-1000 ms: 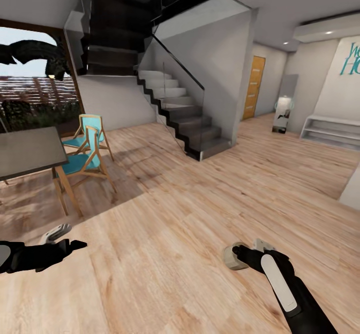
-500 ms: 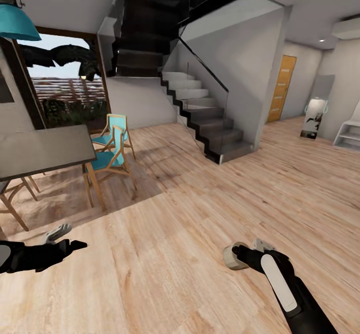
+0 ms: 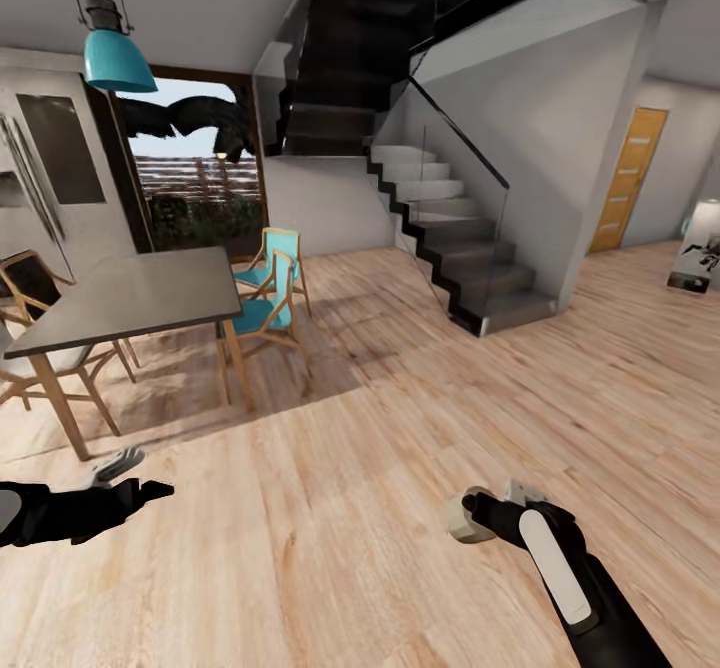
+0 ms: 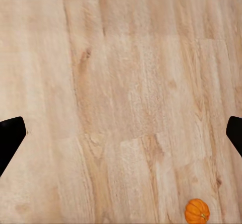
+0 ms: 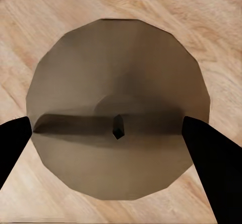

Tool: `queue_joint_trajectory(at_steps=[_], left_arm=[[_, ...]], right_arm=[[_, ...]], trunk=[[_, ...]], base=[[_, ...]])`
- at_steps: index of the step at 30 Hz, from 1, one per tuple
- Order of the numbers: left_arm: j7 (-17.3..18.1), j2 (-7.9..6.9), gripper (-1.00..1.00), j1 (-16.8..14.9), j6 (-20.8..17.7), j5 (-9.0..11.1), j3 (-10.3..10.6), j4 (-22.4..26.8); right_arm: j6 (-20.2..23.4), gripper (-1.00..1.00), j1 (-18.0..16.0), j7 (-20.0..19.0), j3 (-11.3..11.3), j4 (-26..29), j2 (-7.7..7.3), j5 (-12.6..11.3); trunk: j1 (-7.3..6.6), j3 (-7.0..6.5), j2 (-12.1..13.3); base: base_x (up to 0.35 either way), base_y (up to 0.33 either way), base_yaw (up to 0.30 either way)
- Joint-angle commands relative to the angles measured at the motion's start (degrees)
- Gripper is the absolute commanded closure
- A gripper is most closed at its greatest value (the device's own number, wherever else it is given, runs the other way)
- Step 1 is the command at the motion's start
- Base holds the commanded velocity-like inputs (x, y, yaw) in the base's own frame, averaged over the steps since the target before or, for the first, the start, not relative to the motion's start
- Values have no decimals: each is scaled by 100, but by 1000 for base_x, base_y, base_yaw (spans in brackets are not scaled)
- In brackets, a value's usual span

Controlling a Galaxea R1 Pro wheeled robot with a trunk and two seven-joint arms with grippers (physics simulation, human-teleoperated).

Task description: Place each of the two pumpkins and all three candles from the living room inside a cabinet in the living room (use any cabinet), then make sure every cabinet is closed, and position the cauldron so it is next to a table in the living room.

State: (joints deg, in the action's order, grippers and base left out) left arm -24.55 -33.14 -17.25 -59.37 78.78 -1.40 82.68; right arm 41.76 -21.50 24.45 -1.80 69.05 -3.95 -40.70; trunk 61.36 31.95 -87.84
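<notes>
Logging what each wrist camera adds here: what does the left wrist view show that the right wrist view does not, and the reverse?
The left wrist view shows a small bright-orange ribbed pumpkin lying on the floor between widely spread black fingertips. The right wrist view shows a stubby cream-white candle with a dark wick, clamped between the right gripper fingers. Both share the light wood plank floor.

Open wood floor [image 3: 400, 468] ahead and right. Obstacles: table [image 3: 140, 293] with chairs [image 3: 268, 293] front-left, staircase [image 3: 460, 238] ahead. 1 pumpkin [image 4: 197, 211] on floor beneath left arm.
</notes>
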Motion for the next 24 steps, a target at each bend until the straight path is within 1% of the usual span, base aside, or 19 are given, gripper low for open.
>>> queue_joint_trajectory(at_steps=[1, 20, 22, 24], left_arm=[[-59, 1, -100, -7, -15, 59, 0, 2], [-59, 11, -100, -7, -14, 67, 1, 2], [-56, 15, -100, -7, -14, 64, 45, 2], [-57, 21, -100, -7, -4, 61, 157, 2]], right_arm=[[-1, 100, -3, 60, -14, 4, -6, -63], [7, 100, -3, 52, -18, -6, 8, -61], [12, 100, -3, 51, -23, -6, 8, -61], [10, 100, -3, 51, -72, -6, 6, -61]], trunk=[[0, 6, -4], [0, 6, -4], [0, 6, -4], [-44, -30, 77]], base=[[0, 0, 281], [0, 0, 281], [0, 0, 281], [0, 0, 281]])
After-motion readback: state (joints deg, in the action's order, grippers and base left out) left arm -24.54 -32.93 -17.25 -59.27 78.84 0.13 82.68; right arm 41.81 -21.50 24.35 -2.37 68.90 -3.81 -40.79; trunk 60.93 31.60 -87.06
